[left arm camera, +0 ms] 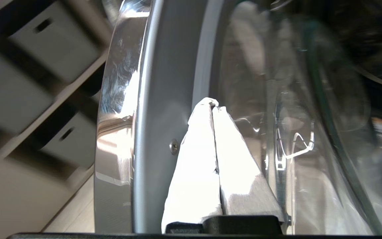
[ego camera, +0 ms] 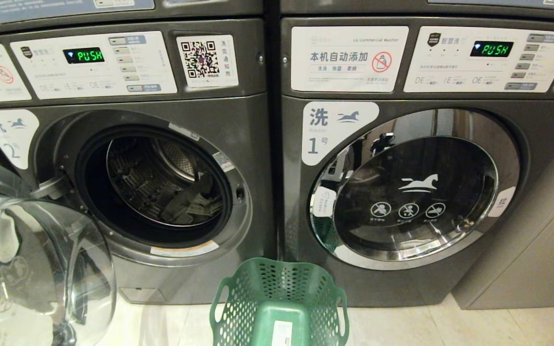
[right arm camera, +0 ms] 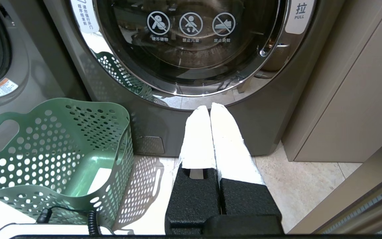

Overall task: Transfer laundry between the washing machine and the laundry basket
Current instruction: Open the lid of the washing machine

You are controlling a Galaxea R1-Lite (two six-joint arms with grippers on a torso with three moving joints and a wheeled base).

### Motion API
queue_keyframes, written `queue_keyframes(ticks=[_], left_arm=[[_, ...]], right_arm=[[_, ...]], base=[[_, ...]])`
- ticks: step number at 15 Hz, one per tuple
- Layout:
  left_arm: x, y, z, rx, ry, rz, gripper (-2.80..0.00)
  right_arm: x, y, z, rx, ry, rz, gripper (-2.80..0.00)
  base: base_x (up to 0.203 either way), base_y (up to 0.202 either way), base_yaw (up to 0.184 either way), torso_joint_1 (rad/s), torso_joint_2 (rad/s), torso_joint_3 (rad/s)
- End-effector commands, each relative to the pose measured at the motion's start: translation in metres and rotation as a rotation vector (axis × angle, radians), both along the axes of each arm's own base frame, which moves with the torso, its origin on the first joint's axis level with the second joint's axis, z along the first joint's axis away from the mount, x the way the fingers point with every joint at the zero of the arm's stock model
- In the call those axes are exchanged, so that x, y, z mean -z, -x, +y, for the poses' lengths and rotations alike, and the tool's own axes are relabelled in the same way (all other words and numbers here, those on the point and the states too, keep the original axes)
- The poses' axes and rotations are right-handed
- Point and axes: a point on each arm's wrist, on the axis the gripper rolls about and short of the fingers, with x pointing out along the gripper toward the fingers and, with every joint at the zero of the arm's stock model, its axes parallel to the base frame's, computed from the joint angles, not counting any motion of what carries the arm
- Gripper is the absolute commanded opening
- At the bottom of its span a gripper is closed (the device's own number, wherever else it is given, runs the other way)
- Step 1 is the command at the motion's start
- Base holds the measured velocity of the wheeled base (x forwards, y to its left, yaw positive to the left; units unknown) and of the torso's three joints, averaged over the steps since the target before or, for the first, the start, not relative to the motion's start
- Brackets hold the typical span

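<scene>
Washer no. 2 (ego camera: 161, 158) stands with its door (ego camera: 36, 269) open and still swinging aside, so the drum is reachable; dark laundry (ego camera: 188, 204) lies inside. The green laundry basket (ego camera: 279, 300) waits empty on the floor between both machines. The left hand (left arm camera: 213, 105), fingers together, sits close against the door's inner rim. The right hand (right arm camera: 210, 108), also pressed together, is parked low before washer no. 1 (right arm camera: 191, 49).

Pale tile floor (right arm camera: 297, 186) — green laundry basket (right arm camera: 61, 156) on it — both washers too.
</scene>
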Motion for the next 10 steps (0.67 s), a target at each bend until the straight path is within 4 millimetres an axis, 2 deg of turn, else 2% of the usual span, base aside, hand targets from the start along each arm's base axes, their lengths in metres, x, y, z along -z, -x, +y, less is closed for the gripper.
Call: queue_keyframes(ticks=[1,5,10], left_arm=[[0.005,-0.002,0.004,-0.100,0.008,0.031,-2.80],[0.005,-0.003,0.018,-0.210,0.011,0.042,-2.80],[-0.001,-0.012,0.070,-0.411,0.039,0.065,-2.80]], right_arm=[[0.000,0.000,0.000,-0.001,-0.001,0.000,-2.80],[0.000,0.000,0.000,-0.001,-0.002,0.001,-2.80],[0.000,0.000,0.000,-0.001,-0.001,0.001,-2.80]], base=[[0.000,0.000,0.000,0.000,0.00,0.000],[0.000,0.000,0.000,0.000,0.00,0.000],[0.000,0.000,0.000,0.000,0.00,0.000]])
